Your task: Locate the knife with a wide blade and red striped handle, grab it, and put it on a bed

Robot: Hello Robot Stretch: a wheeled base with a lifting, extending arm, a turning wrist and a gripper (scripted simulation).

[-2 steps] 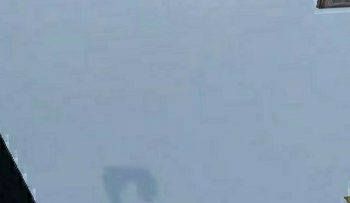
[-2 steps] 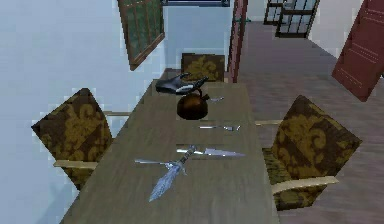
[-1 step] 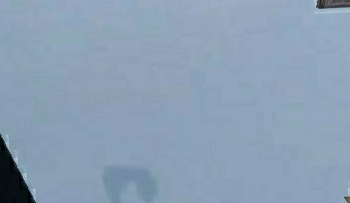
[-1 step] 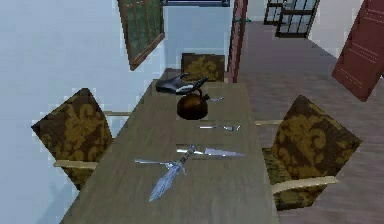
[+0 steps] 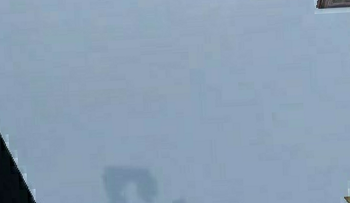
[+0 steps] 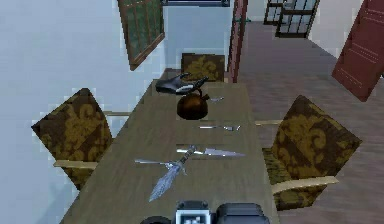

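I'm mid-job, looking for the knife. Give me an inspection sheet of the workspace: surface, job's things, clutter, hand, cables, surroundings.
Surface: long wooden table, seen in the arm side view.
Job's things: a broad-bladed piece lies on the table's near half; its handle colour is too small to tell.
Clutter: pale utensils lie mid-table, with a dark round pot and a dark object toward the far end.
Hand: hand at the bottom edge; cannot tell whether it holds anything.
Cables: nothing seen.
Surroundings: patterned chairs around the table, window, red door; the forward view faces a pale wall.
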